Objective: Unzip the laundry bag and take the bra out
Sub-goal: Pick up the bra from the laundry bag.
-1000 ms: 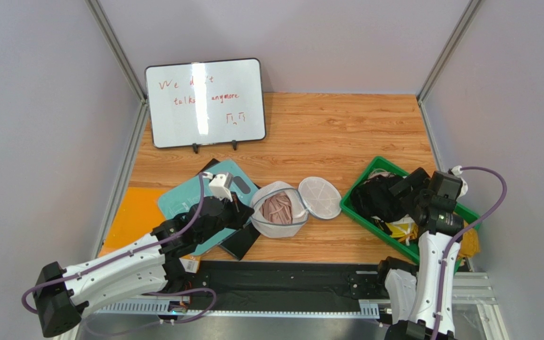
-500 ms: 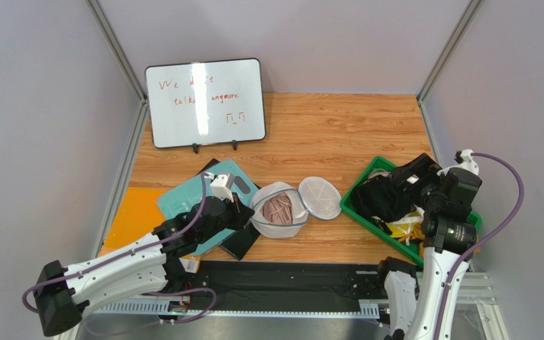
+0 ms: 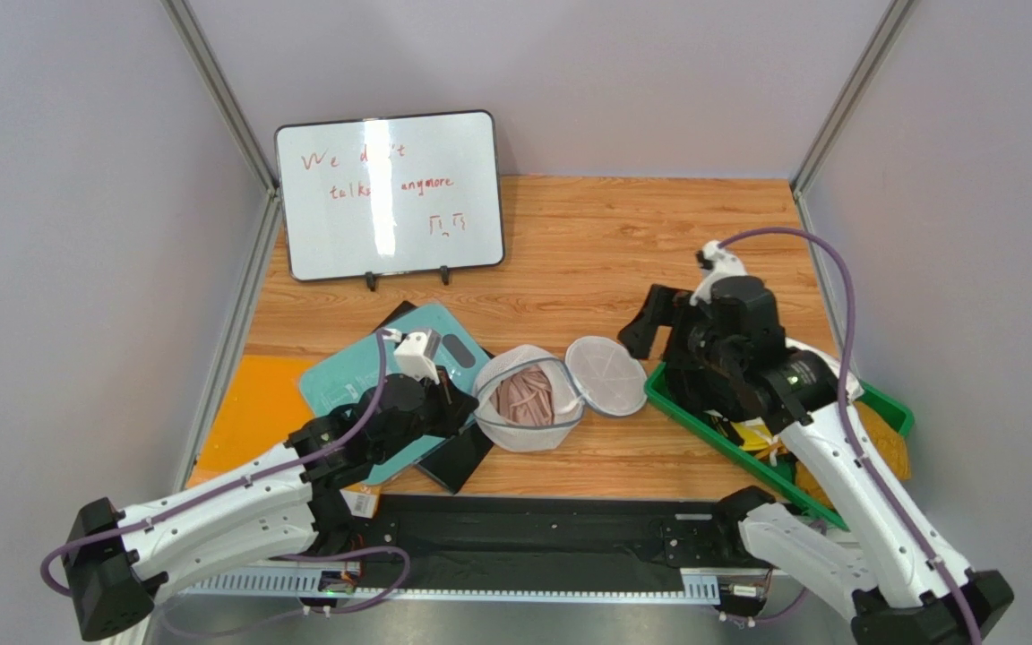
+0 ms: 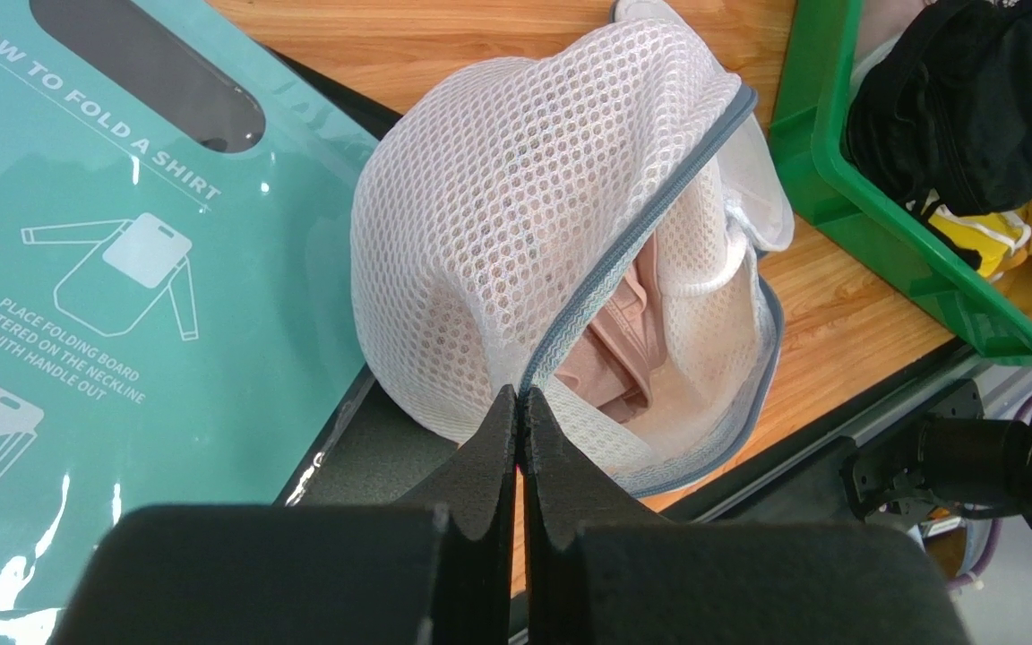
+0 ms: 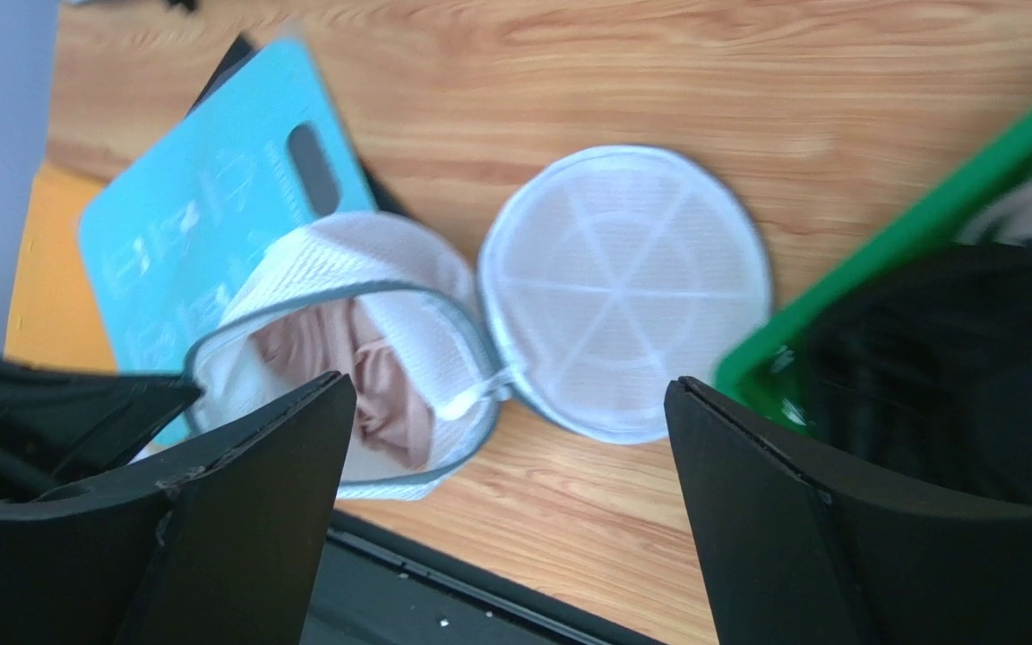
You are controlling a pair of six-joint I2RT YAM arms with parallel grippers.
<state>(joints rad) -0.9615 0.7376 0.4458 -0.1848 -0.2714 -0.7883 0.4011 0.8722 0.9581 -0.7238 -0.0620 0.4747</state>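
The laundry bag (image 3: pixel 530 399) lies unzipped at the table's middle, a white mesh pouch with a grey-blue zip rim. Its round lid flap (image 3: pixel 606 374) is folded out to the right. The pinkish bra (image 3: pixel 530 391) sits bundled inside, also showing in the wrist views (image 4: pixel 616 352) (image 5: pixel 376 376). My left gripper (image 4: pixel 522 397) is shut on the bag's near rim (image 4: pixel 643 222), at the pouch's left side (image 3: pixel 465 407). My right gripper (image 5: pixel 508 390) hangs open above the lid flap (image 5: pixel 622 289) and the bag (image 5: pixel 400 255), holding nothing; from above it shows right of the flap (image 3: pixel 645 323).
A green bin (image 3: pixel 746 461) with a black garment (image 4: pixel 966 94) and yellow items stands right of the bag. A teal folding board (image 3: pixel 353 374), an orange mat (image 3: pixel 250 410) and a black flat item (image 3: pixel 454 464) lie left of the bag. A whiteboard (image 3: pixel 390 192) stands behind.
My right arm has swung from over the green bin leftward and forward to the lid flap, jaws still open. The left arm and the bag have not moved.
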